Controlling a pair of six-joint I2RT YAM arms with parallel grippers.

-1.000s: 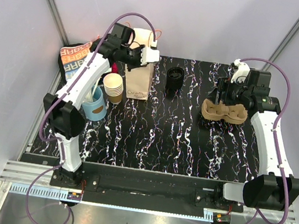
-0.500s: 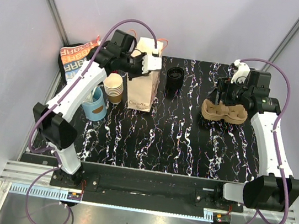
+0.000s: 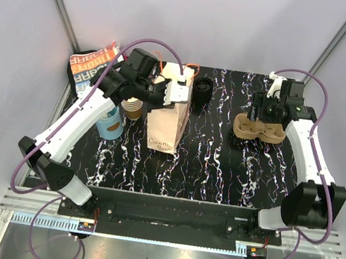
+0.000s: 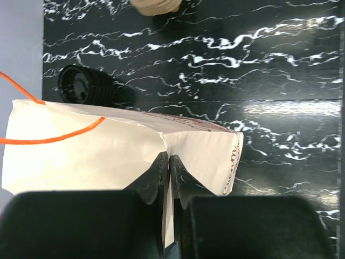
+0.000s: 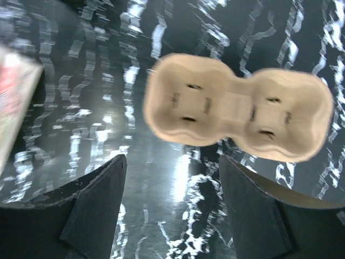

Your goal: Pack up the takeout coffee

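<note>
Barely started: my left gripper point(image 4: 168, 162) clamps the beige paper bag point(image 4: 81, 145), right gripper point(image 5: 172, 162) gapes over the empty tan pulp tray point(image 5: 237, 108).

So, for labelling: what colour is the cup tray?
Tan cup tray, clearest from the right wrist.

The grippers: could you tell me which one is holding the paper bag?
The left gripper, shut on an edge of the beige paper bag; the right gripper is open, empty, beside the cup tray.

Dark, seemingly ribbed takeout coffee point(image 3: 202, 90) just beside the paper bag point(image 3: 166, 125)
</note>
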